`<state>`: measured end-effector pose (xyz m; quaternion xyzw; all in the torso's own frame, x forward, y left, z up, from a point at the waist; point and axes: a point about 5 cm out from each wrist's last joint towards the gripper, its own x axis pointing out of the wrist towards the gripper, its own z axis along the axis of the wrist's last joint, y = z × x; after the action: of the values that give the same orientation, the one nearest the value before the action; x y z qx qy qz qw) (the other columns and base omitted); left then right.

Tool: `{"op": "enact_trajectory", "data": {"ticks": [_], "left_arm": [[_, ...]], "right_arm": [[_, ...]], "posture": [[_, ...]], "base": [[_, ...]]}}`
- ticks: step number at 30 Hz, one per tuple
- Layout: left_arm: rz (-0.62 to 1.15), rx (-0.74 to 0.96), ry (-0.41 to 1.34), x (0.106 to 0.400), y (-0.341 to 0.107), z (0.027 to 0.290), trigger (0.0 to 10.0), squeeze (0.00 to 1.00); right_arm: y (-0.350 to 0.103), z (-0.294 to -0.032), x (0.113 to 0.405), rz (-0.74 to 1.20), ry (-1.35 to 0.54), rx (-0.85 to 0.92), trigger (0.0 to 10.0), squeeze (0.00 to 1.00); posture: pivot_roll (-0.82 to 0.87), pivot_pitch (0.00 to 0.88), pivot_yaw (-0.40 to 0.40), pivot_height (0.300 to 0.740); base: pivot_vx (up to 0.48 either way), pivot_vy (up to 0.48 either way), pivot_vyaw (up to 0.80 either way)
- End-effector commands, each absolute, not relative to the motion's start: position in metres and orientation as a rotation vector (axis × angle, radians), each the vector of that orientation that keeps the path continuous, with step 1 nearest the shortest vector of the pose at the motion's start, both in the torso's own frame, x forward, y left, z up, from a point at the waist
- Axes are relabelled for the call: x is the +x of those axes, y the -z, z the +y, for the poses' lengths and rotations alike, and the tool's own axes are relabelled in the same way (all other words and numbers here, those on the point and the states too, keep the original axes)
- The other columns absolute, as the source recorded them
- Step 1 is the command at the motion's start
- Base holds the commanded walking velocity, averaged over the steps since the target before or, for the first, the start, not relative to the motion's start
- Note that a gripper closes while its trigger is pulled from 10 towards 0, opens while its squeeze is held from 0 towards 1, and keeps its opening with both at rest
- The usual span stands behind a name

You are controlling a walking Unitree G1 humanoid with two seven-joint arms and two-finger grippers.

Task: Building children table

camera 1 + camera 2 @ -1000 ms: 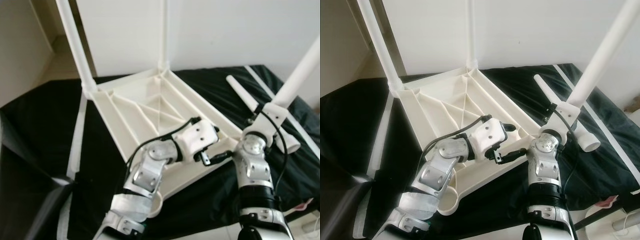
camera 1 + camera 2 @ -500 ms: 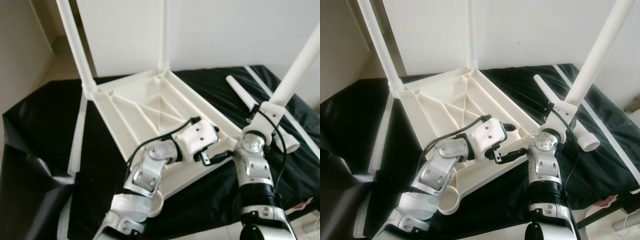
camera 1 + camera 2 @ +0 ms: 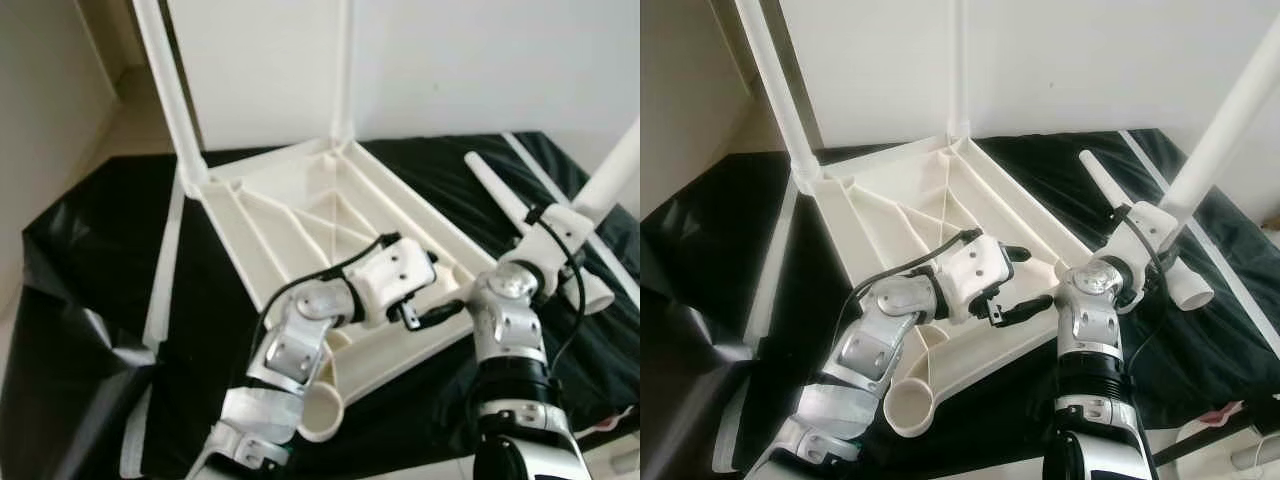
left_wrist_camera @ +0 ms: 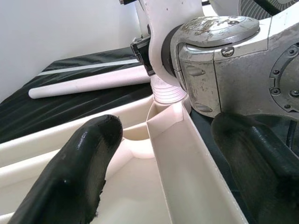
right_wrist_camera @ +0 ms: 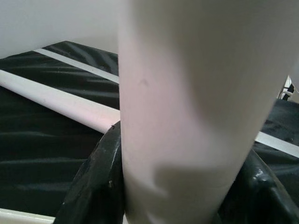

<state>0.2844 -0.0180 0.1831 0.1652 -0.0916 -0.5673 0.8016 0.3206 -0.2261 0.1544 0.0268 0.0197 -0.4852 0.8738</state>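
Head stereo downward; wrist close-ups.

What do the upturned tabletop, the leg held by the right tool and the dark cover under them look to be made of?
The tabletop looks like moulded plastic: off-white, matte, with thin ribs and a round corner socket. The leg in the right tool looks like a smooth white plastic tube; the loose leg beside it shows a hollow end. The cover is probably thin black plastic sheeting: it is crinkled and glossy.
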Motion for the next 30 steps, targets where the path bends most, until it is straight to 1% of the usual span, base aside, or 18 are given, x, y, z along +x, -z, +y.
{"op": "enact_trajectory", "data": {"ticks": [1,4,5,11,13,15,16,17,18,23,27,30], "left_arm": [[-0.256,0.289,1.009,0.291,-0.196,-0.022,10.0,0.00],[-0.257,0.289,1.008,0.291,-0.196,-0.022,10.0,0.00],[-0.257,0.288,1.009,0.291,-0.197,-0.022,10.0,0.00],[-0.257,0.288,1.009,0.291,-0.197,-0.023,10.0,0.00],[-0.259,0.286,1.010,0.291,-0.197,-0.023,10.0,0.00],[-0.259,0.286,1.010,0.291,-0.197,-0.023,10.0,0.00],[-0.260,0.285,1.011,0.291,-0.197,-0.024,10.0,0.00],[-0.260,0.285,1.011,0.291,-0.197,-0.024,10.0,0.00],[-0.261,0.284,1.010,0.291,-0.198,-0.024,10.0,0.00],[-0.262,0.282,1.010,0.290,-0.198,-0.025,10.0,0.00],[-0.262,0.279,1.014,0.290,-0.198,-0.025,10.0,0.00],[-0.262,0.279,1.014,0.290,-0.198,-0.025,10.0,0.00]], "right_arm": [[-0.109,-0.237,0.305,0.268,1.078,0.024,10.0,0.00],[-0.111,-0.237,0.308,0.249,1.045,0.033,10.0,0.00],[-0.112,-0.238,0.309,0.232,1.025,0.049,10.0,1.00],[-0.113,-0.238,0.310,0.220,1.010,0.060,10.0,1.00],[-0.119,-0.238,0.314,0.170,0.929,0.057,10.0,1.00],[-0.119,-0.238,0.314,0.170,0.929,0.057,10.0,1.00],[-0.124,-0.239,0.317,0.125,0.852,0.057,10.0,0.00],[-0.128,-0.240,0.318,0.095,0.799,0.057,10.0,0.00],[-0.131,-0.245,0.320,0.069,0.740,0.021,10.0,0.00],[-0.134,-0.255,0.320,0.046,0.685,-0.026,10.0,0.00],[-0.141,-0.266,0.319,0.004,0.550,-0.078,10.0,0.00],[-0.141,-0.266,0.319,0.004,0.550,-0.078,10.0,0.00]], "posture": [[-0.06,0.013,-0.002,0.740],[-0.06,0.013,-0.002,0.740],[-0.06,0.012,-0.001,0.740],[-0.06,0.012,-0.001,0.740],[-0.07,0.011,-0.001,0.740],[-0.07,0.011,-0.001,0.740],[-0.07,0.011,-0.001,0.740],[-0.07,0.011,-0.001,0.740],[-0.07,0.014,-0.003,0.740],[-0.07,0.014,-0.003,0.740],[-0.07,0.016,-0.003,0.740],[-0.07,0.016,-0.003,0.740]], "base": [[0.000,0.000,0.00],[0.000,0.000,0.00],[0.000,0.000,0.00],[0.000,0.000,0.00],[0.000,0.000,0.00],[0.000,0.000,0.00],[0.000,0.000,0.00],[0.000,0.000,0.00],[0.000,0.000,0.00],[0.000,0.000,0.00],[0.000,0.000,0.00],[0.000,0.000,0.00]]}}
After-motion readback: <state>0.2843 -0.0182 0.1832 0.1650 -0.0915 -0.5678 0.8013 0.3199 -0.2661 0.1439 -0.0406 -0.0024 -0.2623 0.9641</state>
